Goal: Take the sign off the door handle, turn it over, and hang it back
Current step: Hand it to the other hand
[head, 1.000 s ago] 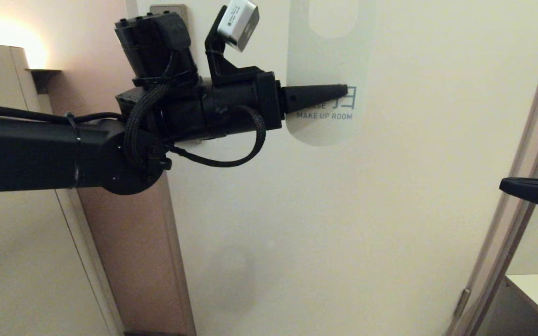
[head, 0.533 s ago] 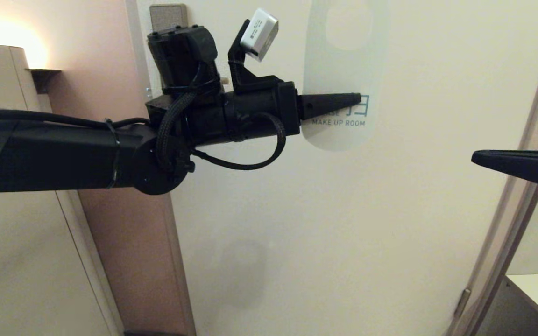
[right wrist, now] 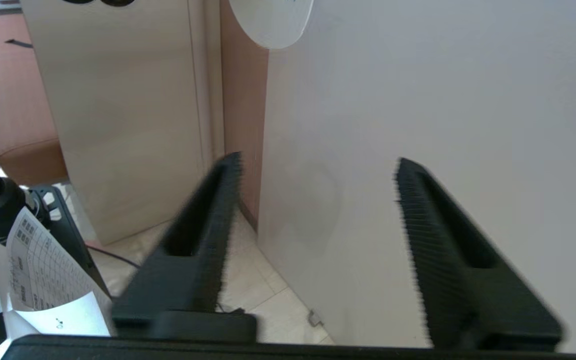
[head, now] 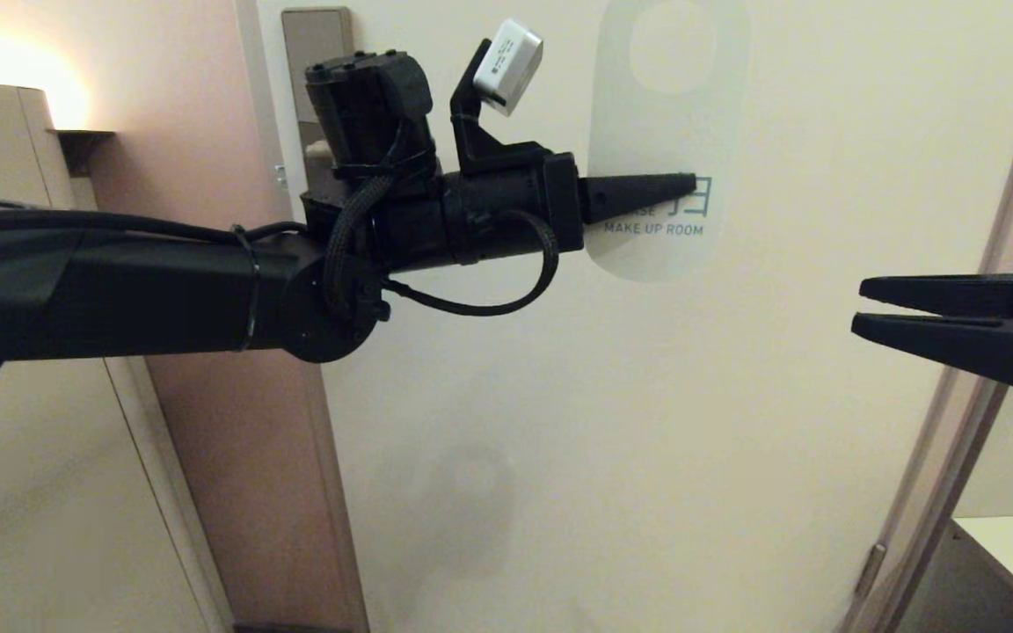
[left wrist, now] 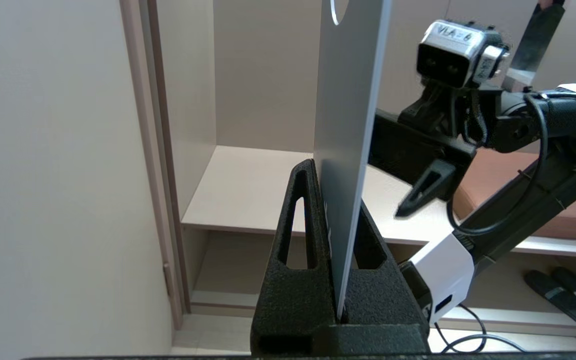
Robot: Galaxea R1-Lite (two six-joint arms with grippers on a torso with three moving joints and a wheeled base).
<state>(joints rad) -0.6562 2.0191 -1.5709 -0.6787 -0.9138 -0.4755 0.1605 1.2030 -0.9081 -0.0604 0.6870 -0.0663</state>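
Note:
The sign is upright in front of the door, its pale side reading "MAKE UP ROOM" toward the head camera and its oval hole at the top. My left gripper is shut on the sign's lower part from the left. The left wrist view shows the sign edge-on, pinched in the left gripper. At the right edge, below the sign, my right gripper is open and empty. In its own view the right gripper faces the door, with the sign's rounded end beyond. Only the door handle's lock plate shows; my left wrist hides the lever.
The pale door fills the middle. The door frame runs down the right and a beige cabinet stands on the left. Beyond are an open shelf, dark slippers, a brown seat and a printed sheet.
My left gripper has carried the sign to the right. The right gripper has come in from the right edge, risen, and opened from shut.

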